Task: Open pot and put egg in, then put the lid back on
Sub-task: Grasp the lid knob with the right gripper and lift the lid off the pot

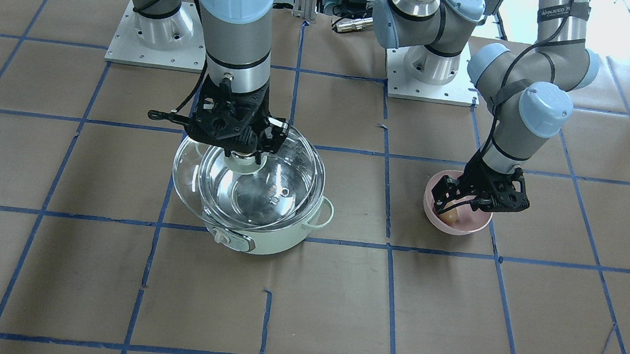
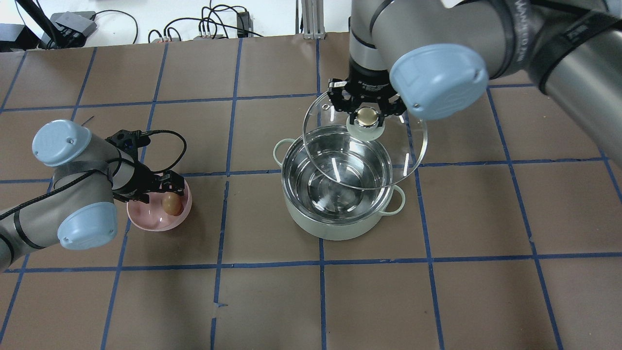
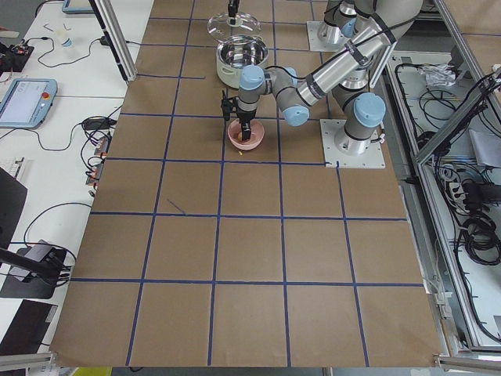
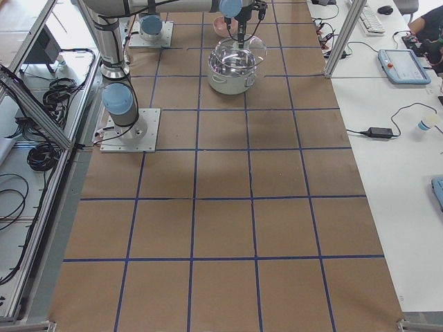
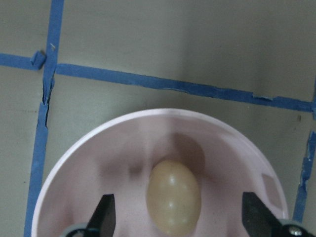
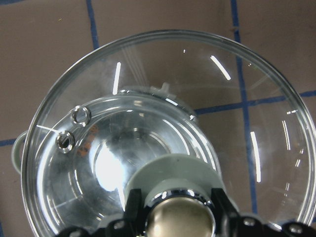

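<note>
Lid [image 2: 364, 160] gripped by right fingers [image 6: 134, 206] above pot [image 2: 335, 229]; left fingers [image 5: 104, 218] wide astride egg [image 5: 173, 197].

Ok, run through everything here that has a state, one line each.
pot: uncovered, no egg inside
lid: off the pot, held up by its knob
egg: lying in the bowl, not gripped
bowl: upright, holding only the egg
left gripper: open, fingers either side of the egg
right gripper: shut on the lid's knob
</note>
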`<action>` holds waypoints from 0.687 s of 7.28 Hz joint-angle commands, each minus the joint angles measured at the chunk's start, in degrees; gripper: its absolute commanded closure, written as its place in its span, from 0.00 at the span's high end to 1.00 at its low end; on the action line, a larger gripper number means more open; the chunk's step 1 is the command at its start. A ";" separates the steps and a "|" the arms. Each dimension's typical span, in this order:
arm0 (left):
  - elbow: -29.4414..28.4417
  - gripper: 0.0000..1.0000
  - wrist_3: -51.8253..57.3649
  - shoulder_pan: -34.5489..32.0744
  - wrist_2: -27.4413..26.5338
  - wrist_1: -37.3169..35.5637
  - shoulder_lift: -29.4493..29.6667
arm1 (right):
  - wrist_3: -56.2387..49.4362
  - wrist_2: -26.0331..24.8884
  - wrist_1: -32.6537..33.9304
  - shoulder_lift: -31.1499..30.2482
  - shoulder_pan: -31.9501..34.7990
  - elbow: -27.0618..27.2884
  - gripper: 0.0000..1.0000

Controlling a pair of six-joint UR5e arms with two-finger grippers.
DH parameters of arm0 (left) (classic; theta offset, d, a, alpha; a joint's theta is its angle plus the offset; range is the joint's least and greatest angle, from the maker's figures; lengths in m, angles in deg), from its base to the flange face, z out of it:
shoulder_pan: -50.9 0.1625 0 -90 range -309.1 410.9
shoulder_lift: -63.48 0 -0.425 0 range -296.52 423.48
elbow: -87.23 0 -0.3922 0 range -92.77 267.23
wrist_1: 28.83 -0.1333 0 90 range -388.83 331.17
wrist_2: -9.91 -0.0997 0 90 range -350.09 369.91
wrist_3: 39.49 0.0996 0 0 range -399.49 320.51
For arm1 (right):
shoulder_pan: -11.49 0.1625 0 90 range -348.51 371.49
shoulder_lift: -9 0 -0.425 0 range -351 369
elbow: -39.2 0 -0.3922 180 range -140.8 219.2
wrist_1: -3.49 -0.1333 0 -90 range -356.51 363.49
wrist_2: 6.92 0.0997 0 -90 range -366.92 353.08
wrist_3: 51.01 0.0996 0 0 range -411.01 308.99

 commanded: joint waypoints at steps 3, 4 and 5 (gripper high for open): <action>0.29 0.91 -0.01 0.00 0.01 -0.02 0.16 | -8.08 1.45 -3.92 -5.19 -9.44 -0.38 0.37; 0.47 0.91 -0.01 0.00 0.01 -0.02 0.25 | -8.17 1.28 -4.18 -5.29 -9.97 -0.46 0.37; 0.73 0.91 0.08 0.00 0.01 -0.02 0.34 | -8.52 0.84 -4.18 -5.63 -11.10 -0.64 0.37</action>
